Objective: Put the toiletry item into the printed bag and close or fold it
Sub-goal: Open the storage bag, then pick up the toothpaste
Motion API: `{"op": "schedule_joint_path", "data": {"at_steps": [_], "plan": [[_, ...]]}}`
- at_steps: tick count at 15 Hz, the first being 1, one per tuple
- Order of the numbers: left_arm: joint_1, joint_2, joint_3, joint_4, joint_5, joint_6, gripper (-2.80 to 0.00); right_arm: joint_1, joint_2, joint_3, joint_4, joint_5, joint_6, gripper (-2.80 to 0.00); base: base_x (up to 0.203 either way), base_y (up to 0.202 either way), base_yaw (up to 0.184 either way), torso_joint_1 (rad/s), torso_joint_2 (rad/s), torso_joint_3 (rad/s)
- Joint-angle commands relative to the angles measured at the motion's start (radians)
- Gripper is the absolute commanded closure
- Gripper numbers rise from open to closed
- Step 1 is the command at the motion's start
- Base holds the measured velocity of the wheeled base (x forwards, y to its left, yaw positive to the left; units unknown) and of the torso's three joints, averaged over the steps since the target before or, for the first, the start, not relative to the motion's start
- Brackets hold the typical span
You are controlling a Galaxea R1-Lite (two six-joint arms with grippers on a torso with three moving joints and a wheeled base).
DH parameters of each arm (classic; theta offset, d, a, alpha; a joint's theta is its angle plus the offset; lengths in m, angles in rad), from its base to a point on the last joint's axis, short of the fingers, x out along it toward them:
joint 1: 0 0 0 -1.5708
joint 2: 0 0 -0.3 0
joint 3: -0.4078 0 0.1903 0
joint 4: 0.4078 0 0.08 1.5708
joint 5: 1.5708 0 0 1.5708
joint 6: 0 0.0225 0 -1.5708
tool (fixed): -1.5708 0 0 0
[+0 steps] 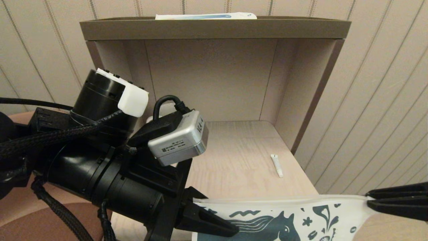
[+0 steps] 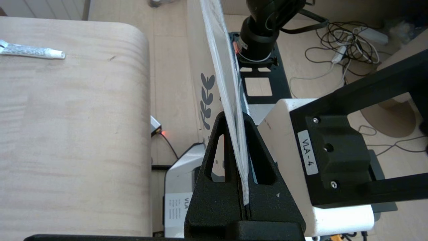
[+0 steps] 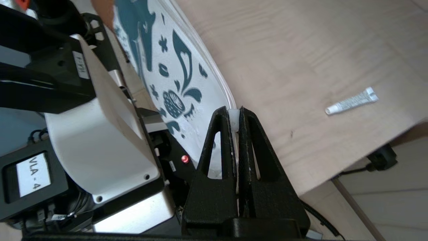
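The printed bag, white with a teal horse and small motifs, hangs stretched between my two grippers just in front of the table's near edge. My left gripper is shut on its left end; seen edge-on, the bag runs into the closed fingertips of this gripper. My right gripper is shut on the right top corner, a white zip piece pinched at its tips beside the printed face of the bag. A small white tube lies on the table, apart from both grippers, and shows in both wrist views.
The light wooden table sits inside a niche with side and back walls. A brown shelf overhead carries a white and blue pack. The left arm's wrist camera looms over the table's left. Cables lie on the floor.
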Motion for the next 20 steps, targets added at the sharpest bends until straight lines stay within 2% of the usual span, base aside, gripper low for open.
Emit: {"op": "schedule_joint_path", "data": {"at_steps": [1, 5, 6, 12, 15, 16, 17, 19, 20], "plan": [[0.000, 0.002, 0.000, 0.001, -0.005, 0.003, 0.00, -0.012, 0.002, 0.005, 0.002, 0.004, -0.007, 0.00, 0.000, 0.000, 0.000, 0.000, 0.00, 0.000], [0.000, 0.003, 0.000, 0.000, -0.005, 0.003, 0.00, -0.015, 0.005, 0.003, -0.001, 0.004, -0.010, 0.00, 0.000, 0.000, 0.000, 0.000, 0.00, 0.000], [0.000, 0.003, 0.000, 0.000, -0.005, 0.003, 0.00, -0.015, 0.005, 0.003, -0.002, 0.004, -0.009, -2.80, 0.000, 0.000, 0.000, 0.000, 0.00, 0.000], [-0.002, 0.014, -0.011, 0.001, -0.008, 0.002, 0.00, -0.012, 0.014, -0.008, -0.012, 0.009, -0.009, -2.80, 0.000, 0.000, 0.000, 0.000, 0.00, 0.000], [0.000, 0.028, -0.013, -0.003, -0.003, 0.003, 0.00, -0.028, 0.043, -0.065, -0.022, 0.012, 0.028, -2.80, 0.000, 0.000, 0.000, 0.000, 0.00, 0.000], [0.003, 0.032, -0.013, -0.015, 0.004, 0.001, 0.00, -0.054, 0.064, -0.101, -0.022, 0.013, 0.084, -2.80, 0.000, 0.000, 0.000, 0.000, 0.00, 0.000], [0.016, 0.050, -0.005, -0.079, 0.035, -0.001, 0.00, -0.069, 0.076, -0.149, -0.023, 0.014, 0.166, -2.80, 0.000, 0.000, 0.000, 0.000, 0.00, 0.000], [0.045, 0.090, 0.027, -0.213, 0.135, -0.004, 0.00, -0.089, 0.097, -0.213, -0.025, 0.011, 0.313, -2.80, 0.000, 0.000, 0.000, 0.000, 0.00, 0.000], [0.051, 0.096, 0.038, -0.236, 0.143, -0.001, 0.00, -0.092, 0.106, -0.225, -0.025, 0.010, 0.337, -2.80, 0.000, 0.000, 0.000, 0.000, 0.00, 0.000]]}}
